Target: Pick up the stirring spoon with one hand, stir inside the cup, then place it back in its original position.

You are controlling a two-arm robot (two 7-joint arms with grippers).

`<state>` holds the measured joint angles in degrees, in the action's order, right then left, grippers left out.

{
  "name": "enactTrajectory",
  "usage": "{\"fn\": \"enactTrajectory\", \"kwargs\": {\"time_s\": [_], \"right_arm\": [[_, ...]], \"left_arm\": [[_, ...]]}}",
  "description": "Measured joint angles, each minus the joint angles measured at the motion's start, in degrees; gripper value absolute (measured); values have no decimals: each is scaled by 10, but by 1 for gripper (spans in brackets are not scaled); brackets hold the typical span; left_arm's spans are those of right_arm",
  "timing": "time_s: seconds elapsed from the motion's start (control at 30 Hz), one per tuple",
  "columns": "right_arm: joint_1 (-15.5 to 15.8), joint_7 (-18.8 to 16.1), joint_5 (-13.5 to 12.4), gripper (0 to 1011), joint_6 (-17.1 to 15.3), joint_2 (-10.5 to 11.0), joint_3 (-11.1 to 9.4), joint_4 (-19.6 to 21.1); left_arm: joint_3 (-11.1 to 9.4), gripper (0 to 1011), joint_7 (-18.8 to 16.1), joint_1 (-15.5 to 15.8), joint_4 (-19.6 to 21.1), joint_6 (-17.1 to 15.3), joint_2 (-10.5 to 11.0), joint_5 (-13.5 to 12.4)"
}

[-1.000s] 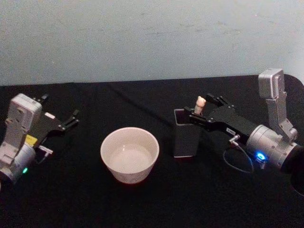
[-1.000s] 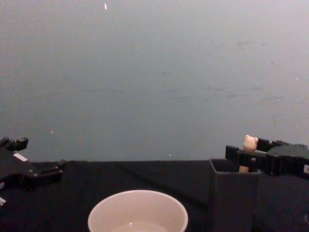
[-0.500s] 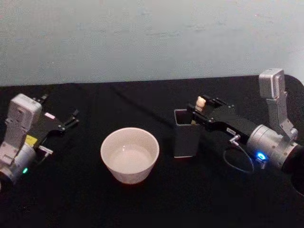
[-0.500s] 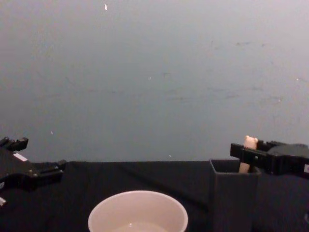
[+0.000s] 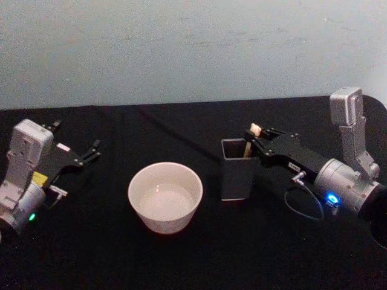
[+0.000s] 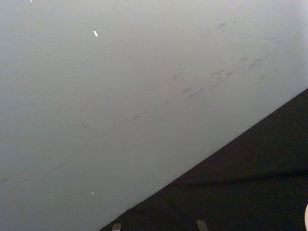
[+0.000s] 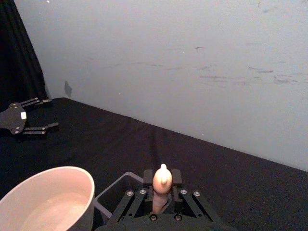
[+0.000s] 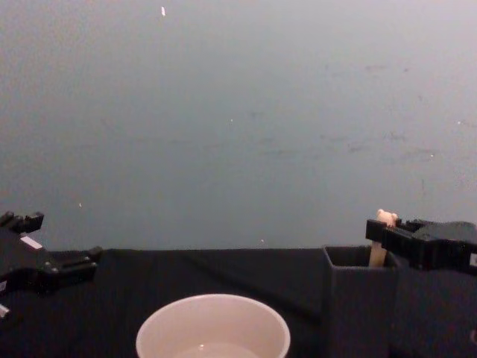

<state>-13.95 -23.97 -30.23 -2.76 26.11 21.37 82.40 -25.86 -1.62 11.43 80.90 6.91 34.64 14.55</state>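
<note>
Stirring spoon stands in the holder; the right wrist view reveals the right tool clenched on its handle.

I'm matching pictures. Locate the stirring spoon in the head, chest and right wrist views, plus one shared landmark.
Head view: stirring spoon right of centre, in the right gripper, lower end inside the holder.
Chest view: stirring spoon near the right edge, knob above the holder rim.
Right wrist view: stirring spoon upright between the fingers.
Shared landmark: the dark grey holder, beside the cup.
</note>
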Motion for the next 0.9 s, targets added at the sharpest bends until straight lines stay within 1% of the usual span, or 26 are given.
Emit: {"fn": "enactTrajectory", "kwargs": {"time_s": [0.3,0.67,0.8,0.83,0.9], "right_arm": [[2,-1,1,214,2,0,-1,3],[19,-18,10,213,27,10,-15,52],[25,-24,10,213,39,16,-25,76],[25,-24,10,213,39,16,-25,76],[27,-26,6,213,45,18,-32,88]], "left_arm": [[0,1002,0,0,0,0,0,0],[0,1001,0,0,0,0,0,0],[0,1001,0,0,0,0,0,0],[0,1002,0,0,0,0,0,0],[0,1002,0,0,0,0,0,0]]}}
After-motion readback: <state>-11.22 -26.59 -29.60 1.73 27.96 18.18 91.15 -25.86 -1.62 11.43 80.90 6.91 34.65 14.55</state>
